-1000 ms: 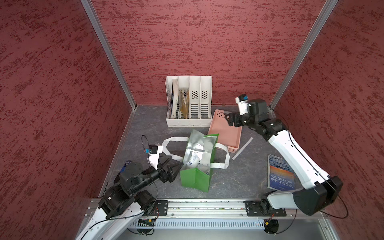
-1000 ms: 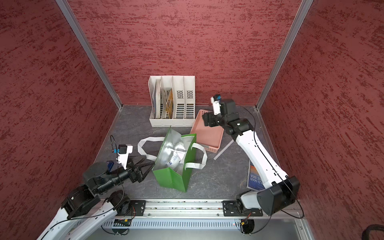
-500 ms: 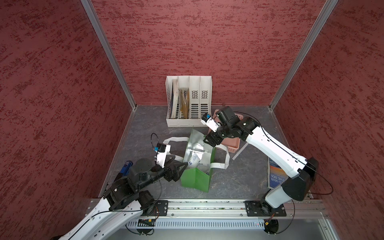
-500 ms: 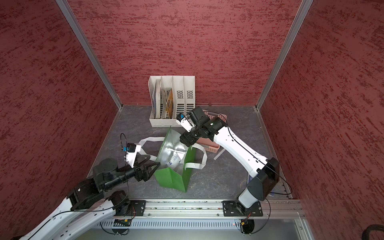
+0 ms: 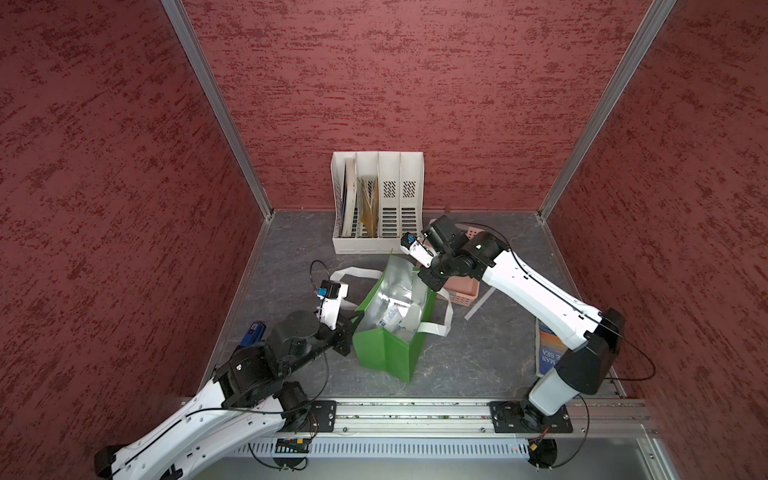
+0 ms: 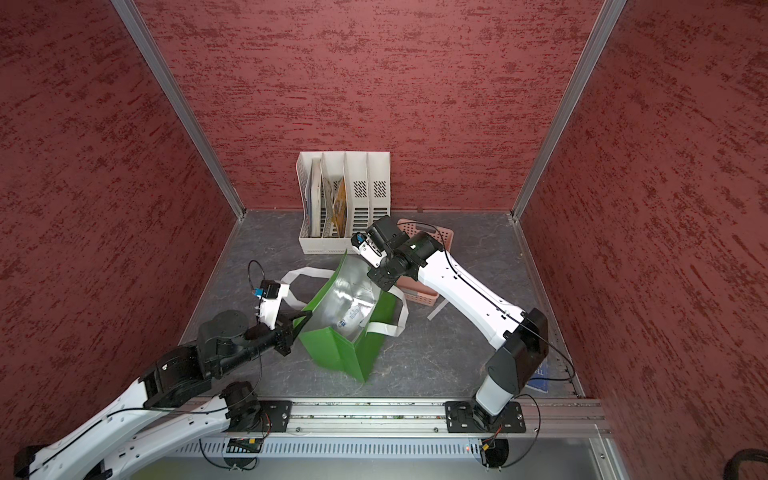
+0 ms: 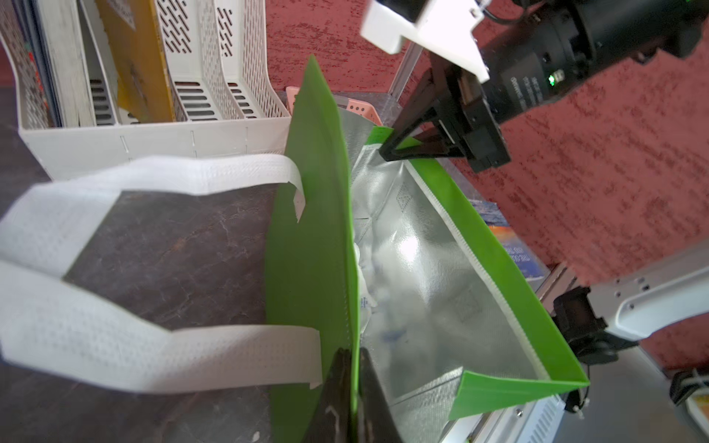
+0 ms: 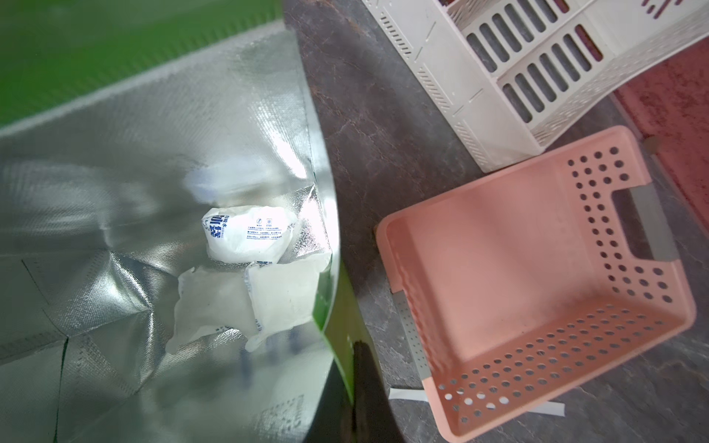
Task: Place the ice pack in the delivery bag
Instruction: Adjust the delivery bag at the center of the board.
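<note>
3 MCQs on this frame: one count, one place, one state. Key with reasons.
1. How many slots has the white file rack?
A. two
B. six
C. four

2. Where do the ice packs lie?
A. in the file rack
B. inside the delivery bag
C. gripped in mid-air

3. What is the left claw doing?
A. shut on the bag's rim
B. open above the bag
C. holding an ice pack

Key:
1 C: both top views show four compartments.
2 B: the right wrist view shows them on the foil bottom.
3 A: the left wrist view shows it pinching the green edge.
</note>
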### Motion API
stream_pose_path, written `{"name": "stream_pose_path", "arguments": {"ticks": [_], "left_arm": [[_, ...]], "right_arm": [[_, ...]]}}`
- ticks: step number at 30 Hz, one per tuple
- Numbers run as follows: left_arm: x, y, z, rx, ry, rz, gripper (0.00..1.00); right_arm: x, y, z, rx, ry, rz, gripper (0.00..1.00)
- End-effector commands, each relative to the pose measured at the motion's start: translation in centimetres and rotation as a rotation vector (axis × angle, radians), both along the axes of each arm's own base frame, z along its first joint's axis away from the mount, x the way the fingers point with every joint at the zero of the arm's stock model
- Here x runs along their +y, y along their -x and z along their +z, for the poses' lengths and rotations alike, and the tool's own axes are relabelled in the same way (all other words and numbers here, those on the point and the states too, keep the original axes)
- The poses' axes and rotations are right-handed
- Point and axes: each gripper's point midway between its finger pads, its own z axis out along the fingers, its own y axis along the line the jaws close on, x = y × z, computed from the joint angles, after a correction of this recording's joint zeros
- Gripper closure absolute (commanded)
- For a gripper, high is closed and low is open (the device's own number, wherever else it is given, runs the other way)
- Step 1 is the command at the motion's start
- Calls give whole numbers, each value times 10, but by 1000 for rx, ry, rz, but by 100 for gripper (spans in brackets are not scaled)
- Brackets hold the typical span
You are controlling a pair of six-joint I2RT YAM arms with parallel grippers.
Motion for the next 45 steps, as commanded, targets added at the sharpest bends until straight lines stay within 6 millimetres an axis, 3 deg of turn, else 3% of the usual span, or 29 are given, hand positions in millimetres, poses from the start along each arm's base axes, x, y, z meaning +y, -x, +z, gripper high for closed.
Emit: {"name": "stream_pose_path", "arguments": {"ticks": [1,6,12,18,22,24,29,31,35,40,45], "left_arm": [[15,-21,21,-79,-18,142,100],[7,-43,36,-133,-41,203,100],[-16,-74,43,-172,-81,154,100],[-32,-108,51,-96,30,1,100],[-51,-109,60,-93,37,-141,100],[-59,-106,58,-72,38,-188,88],[-50,-106,54,-42,40,-145,15],[-35,-110,59,-50,45,-77,1],[5,-122,78,-17,132,83,0],[33,-127,99,0,249,151,0],[39,-100,94,-40,239,130,0]], "right_arm": [[-13,1,34,-66,-44,-93,100],[-19,23,43,35,-142,-218,100],[-24,55,36,155,-258,-399,100],[-25,78,37,236,-455,-541,100],[-21,82,40,252,-564,-588,100],[-26,77,37,236,-576,-647,100],[-36,65,29,189,-564,-746,100],[-35,62,26,188,-561,-761,100],[-32,58,20,198,-556,-787,100],[-34,54,21,193,-576,-830,100],[-26,55,31,209,-639,-807,100]]}}
